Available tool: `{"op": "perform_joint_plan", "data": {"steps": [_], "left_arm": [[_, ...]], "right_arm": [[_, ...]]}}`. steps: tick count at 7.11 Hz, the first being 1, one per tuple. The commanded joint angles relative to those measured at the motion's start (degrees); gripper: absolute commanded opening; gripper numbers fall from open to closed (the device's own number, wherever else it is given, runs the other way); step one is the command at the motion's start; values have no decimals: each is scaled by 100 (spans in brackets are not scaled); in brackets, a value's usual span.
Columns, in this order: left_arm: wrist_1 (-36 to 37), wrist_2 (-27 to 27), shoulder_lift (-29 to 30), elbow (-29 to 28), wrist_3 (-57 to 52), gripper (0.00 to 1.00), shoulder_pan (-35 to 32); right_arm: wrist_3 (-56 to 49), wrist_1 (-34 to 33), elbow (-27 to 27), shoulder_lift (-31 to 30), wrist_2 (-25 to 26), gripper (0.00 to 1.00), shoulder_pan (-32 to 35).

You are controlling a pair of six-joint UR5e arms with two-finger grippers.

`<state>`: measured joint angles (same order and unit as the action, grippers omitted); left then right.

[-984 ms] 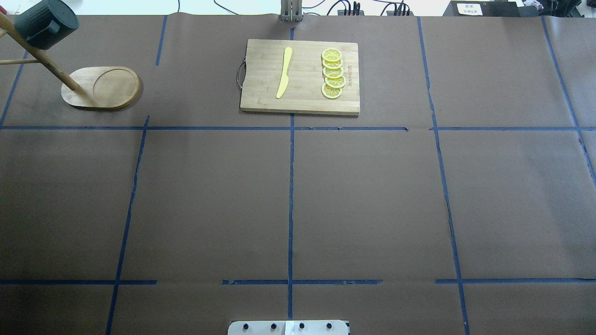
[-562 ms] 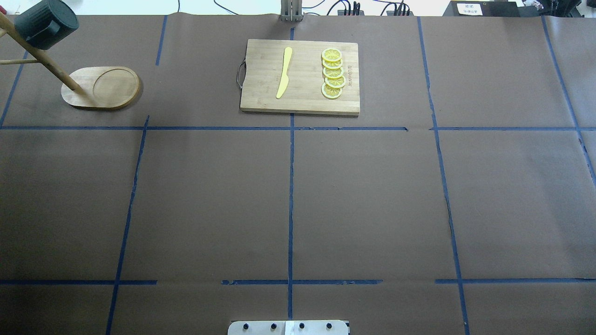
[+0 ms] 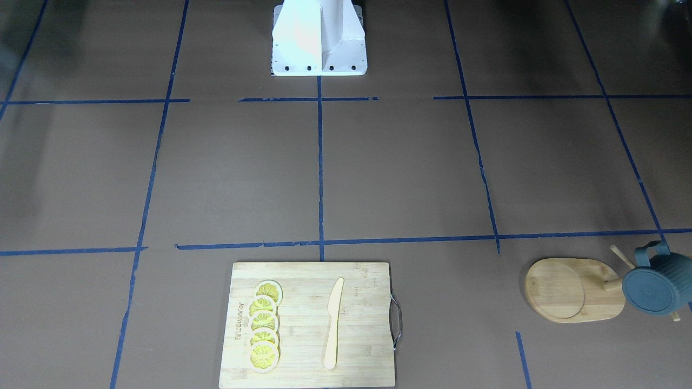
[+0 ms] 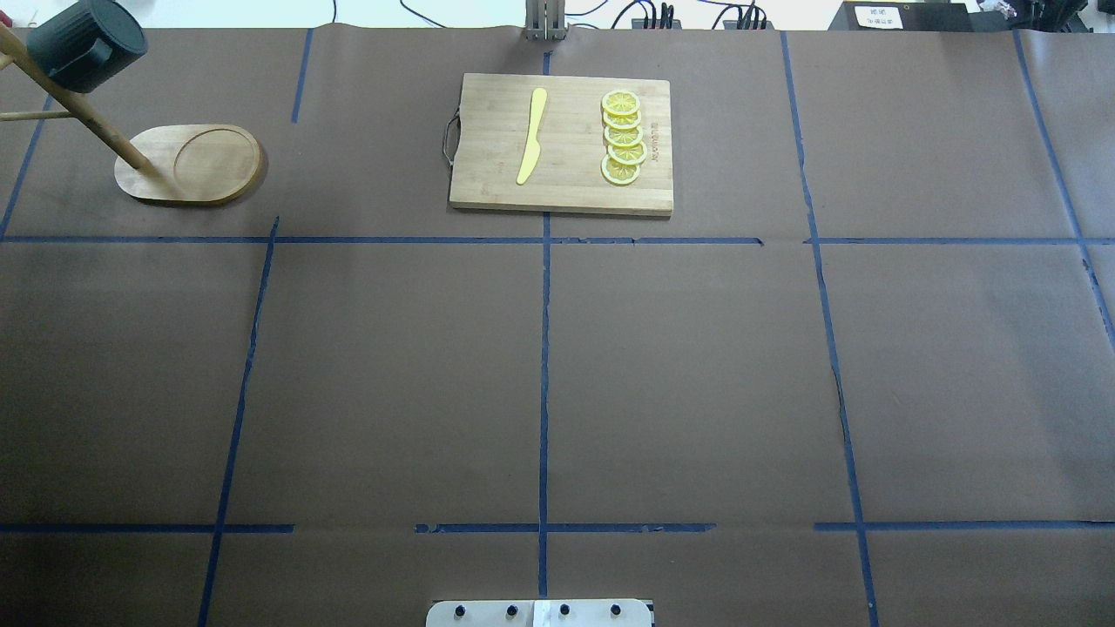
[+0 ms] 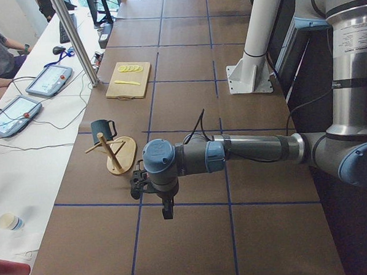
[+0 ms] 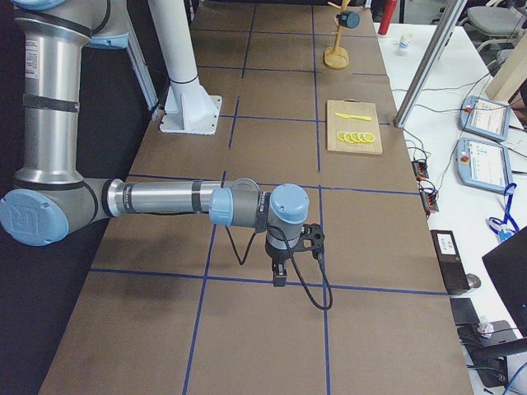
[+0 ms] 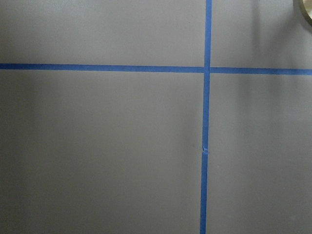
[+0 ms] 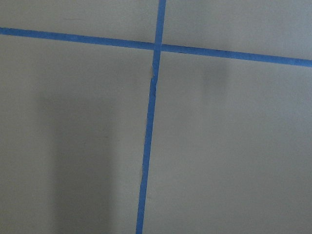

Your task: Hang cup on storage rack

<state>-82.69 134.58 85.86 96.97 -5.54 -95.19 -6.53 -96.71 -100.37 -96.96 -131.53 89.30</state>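
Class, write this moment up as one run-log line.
cup: hanging on storage rack peg | left gripper: away from rack, open or shut unclear | right gripper: away from rack, open or shut unclear | task: looks complete

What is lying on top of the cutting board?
On the cutting board lie a yellow knife and five overlapping lemon slices. Each slice partly hides the next.

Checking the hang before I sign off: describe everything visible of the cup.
The cup is a dark blue-grey ribbed mug with a side handle. It hangs off the table among the upper pegs of the storage rack, tilted so its flat bottom faces the high cameras; its inside is hidden. A peg tip shows beside it. How the handle hooks the peg is unclear. Only the rack touches it.
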Motion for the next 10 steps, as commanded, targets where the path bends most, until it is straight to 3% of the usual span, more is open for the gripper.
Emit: {"op": "perform_joint_plan", "data": {"steps": [1,10], "left_arm": [[-1,15,-86,32,0,100,0],[8,15,-245,-21,9,100,9]], "right_arm": [[-6,3,139,-24,83,100,0],[3,3,237,-7,66,100,0]]}}
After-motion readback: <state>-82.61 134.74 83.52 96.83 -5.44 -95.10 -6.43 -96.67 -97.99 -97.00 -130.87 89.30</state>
